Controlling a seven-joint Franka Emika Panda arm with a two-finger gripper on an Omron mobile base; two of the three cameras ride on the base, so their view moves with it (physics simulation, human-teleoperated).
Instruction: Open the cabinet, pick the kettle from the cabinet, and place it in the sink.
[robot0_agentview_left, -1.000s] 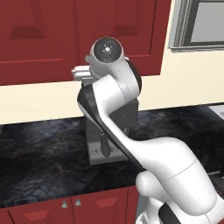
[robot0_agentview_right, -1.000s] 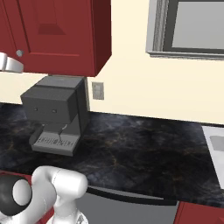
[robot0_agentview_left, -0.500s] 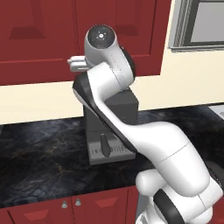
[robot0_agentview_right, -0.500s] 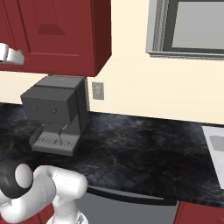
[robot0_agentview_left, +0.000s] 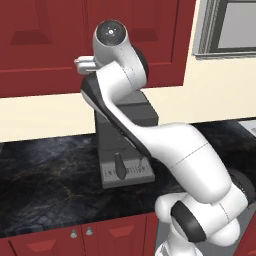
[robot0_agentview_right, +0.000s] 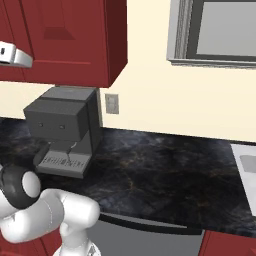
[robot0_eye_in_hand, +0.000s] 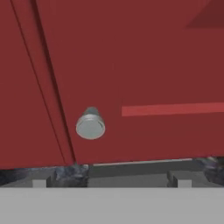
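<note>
The claw (robot0_eye_in_hand: 109, 183) is wide open and holds nothing. Straight ahead, slightly left, the round silver knob (robot0_eye_in_hand: 90, 125) sits on the closed dark red wall cabinet (robot0_eye_in_hand: 131, 65). Opening step: advance, then close on the knob.

Glossy white rounded arm (robot0_agentview_left: 165, 145) with dark joints and 1 round grey cap.

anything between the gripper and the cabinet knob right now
Nothing. In the hand view the stretch from the open gripper to the round silver knob on the closed cabinet door is bare.
</note>
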